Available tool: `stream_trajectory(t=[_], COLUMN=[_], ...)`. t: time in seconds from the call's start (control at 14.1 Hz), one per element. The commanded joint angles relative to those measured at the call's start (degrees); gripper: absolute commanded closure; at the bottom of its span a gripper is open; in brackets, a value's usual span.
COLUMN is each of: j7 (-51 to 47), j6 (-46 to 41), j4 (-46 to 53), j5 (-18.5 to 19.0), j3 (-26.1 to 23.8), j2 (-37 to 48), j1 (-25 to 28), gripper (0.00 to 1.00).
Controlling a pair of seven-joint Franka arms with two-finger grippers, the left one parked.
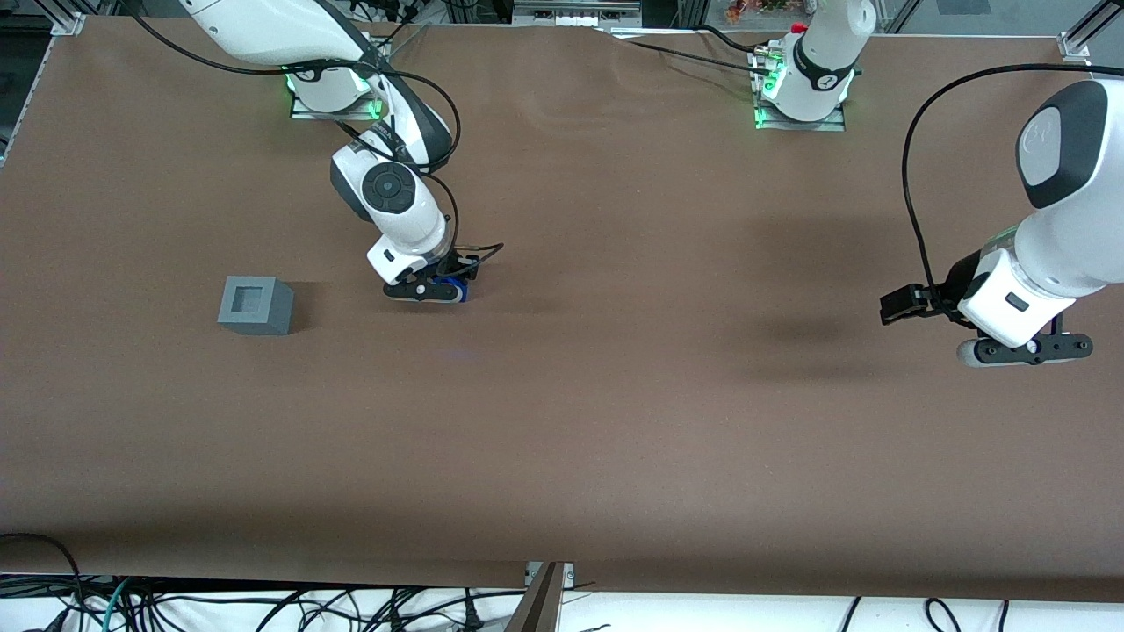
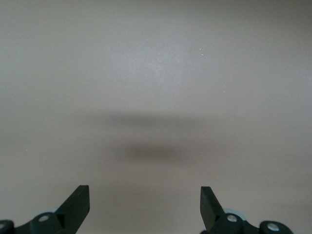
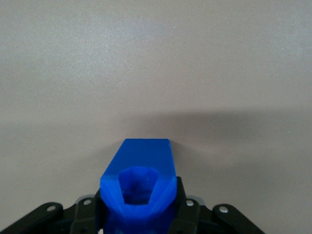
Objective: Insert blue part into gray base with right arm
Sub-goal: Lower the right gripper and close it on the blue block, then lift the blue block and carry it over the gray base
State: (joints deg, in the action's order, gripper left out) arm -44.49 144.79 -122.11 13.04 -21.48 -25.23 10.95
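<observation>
Front view, near to far: bare brown desk [image 1: 562, 439] first, then the gray base [image 1: 255, 305] standing upright w/ its square socket facing up, toward the working arm's end. Slightly farther from the camera and well apart from the base is the end effector [image 1: 430, 290], low over the desk and clenched on the blue part [image 1: 454, 288]. The right arm [image 1: 395, 197] rises from there to its mount at the far edge.

Wrist view confirms the grip: black fingers press both sides of the blue part [image 3: 139, 185], no gap visible. Can't tell if the part's lower end touches the desk or hangs just above it.

Handling, as judged: small hard plastic block, prob. light and stiff, not fragile. Smooth faces could be a bit slippery, so it may twist in the grip if it hits the socket rim. Current hold looks sensible: flat opposite sides, near the upper end, leaving the lower end free to go in.

Orientation: long axis runs out from the fingers down toward the desk, approx. in line w/ the end effector, maybe slightly tilted. End w/ a hollow, many-sided recess faces up to the wrist; the plain flat-sided end points down. Socket opens straight up, so the part's axis prob. needs to be vertical and its sides squared to the socket walls.
</observation>
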Motion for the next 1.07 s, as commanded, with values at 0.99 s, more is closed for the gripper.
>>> stream_trajectory(t=[0.99], j7=[34.7], j6=[-32.21], j4=[10.49], j5=[-10.75], j3=[17.34], j2=[18.28], j1=[-4.44], gripper=[0.78])
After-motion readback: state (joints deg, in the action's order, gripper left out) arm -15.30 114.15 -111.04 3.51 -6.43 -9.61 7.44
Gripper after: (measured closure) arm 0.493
